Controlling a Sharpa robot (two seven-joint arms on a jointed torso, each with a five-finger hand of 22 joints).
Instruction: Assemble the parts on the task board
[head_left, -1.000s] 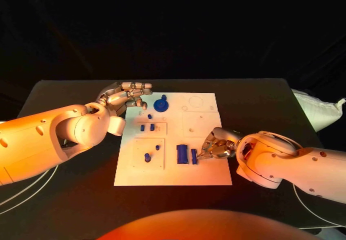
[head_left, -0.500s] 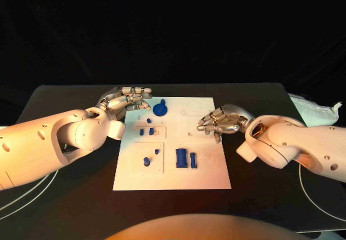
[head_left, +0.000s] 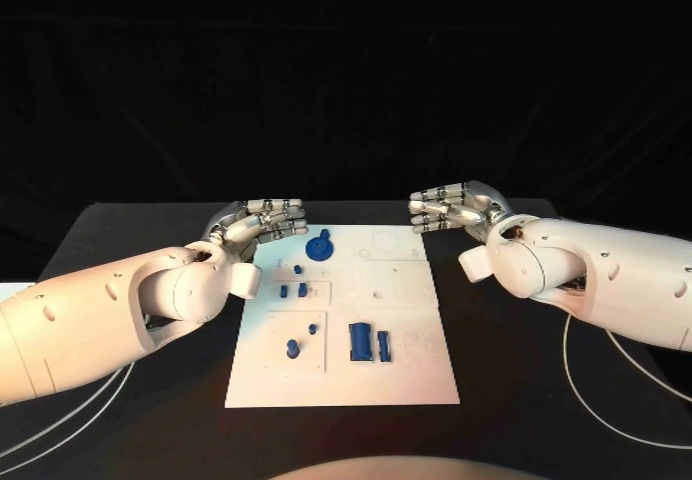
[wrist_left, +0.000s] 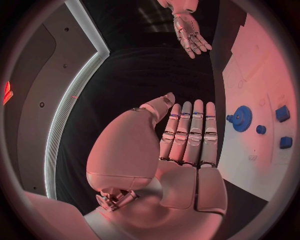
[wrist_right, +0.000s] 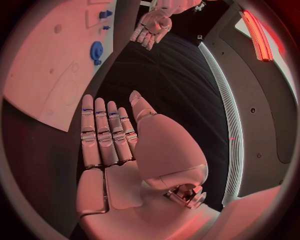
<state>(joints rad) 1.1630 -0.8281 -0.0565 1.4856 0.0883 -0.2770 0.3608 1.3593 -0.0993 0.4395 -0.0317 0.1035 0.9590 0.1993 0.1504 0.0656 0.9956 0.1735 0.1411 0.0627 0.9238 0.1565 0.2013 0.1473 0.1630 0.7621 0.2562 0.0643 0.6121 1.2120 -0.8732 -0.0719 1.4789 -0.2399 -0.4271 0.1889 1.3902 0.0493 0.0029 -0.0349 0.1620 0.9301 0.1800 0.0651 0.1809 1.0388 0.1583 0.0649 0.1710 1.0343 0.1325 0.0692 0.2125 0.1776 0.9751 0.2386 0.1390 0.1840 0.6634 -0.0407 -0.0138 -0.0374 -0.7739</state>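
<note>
While nothing is held in either, both hands are kept flat with fingers extended side by side. The left hand (head_left: 263, 222) is seen at the far left corner of the task board (head_left: 411, 345), over the black table (head_left: 519, 350), just beside the blue gear-shaped part (head_left: 320, 244). The right hand (head_left: 454, 209) is seen at the board's far right corner, its fingers pointed toward the left hand. Nearer on the board, small blue parts (head_left: 293, 290) are set along the left side, and two upright blue blocks (head_left: 371, 342) are placed near the middle.
</note>
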